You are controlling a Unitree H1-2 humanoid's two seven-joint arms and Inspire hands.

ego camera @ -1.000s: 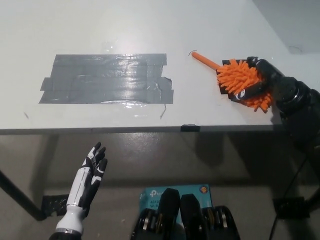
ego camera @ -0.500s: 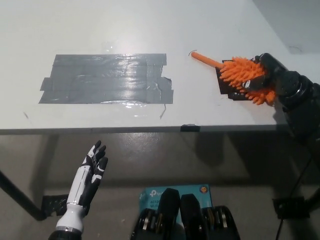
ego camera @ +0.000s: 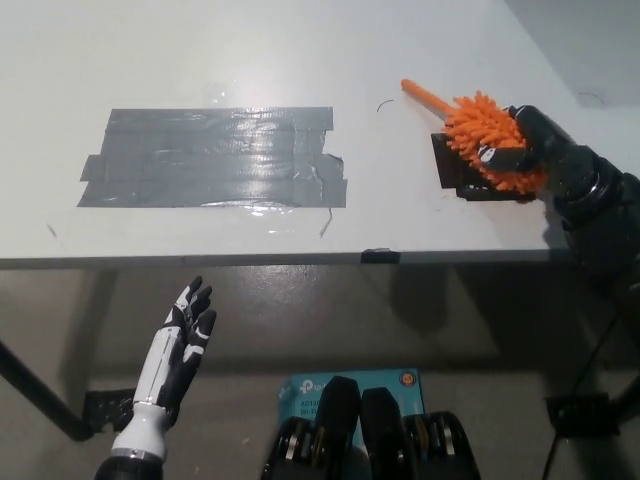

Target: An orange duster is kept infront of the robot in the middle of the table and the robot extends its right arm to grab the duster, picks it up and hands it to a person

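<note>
At table's right: right hand (ego camera: 522,150) grips duster (ego camera: 485,138), handle end visible.

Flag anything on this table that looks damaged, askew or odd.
The grey tape patch is rough: overlapping strips, wrinkled, uneven ends, a loose strand hanging off its lower right corner. A small dark mat sits under the orange duster held by the right robot hand.

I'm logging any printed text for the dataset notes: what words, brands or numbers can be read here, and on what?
"tp-l...": start of a brand name on the teal box on the floor, partly hidden; the smaller print beneath is too blurred to read.
Orange round mark on the box's right corner: unreadable.
Orange duster, grey tape patch, table: no text visible.
</note>
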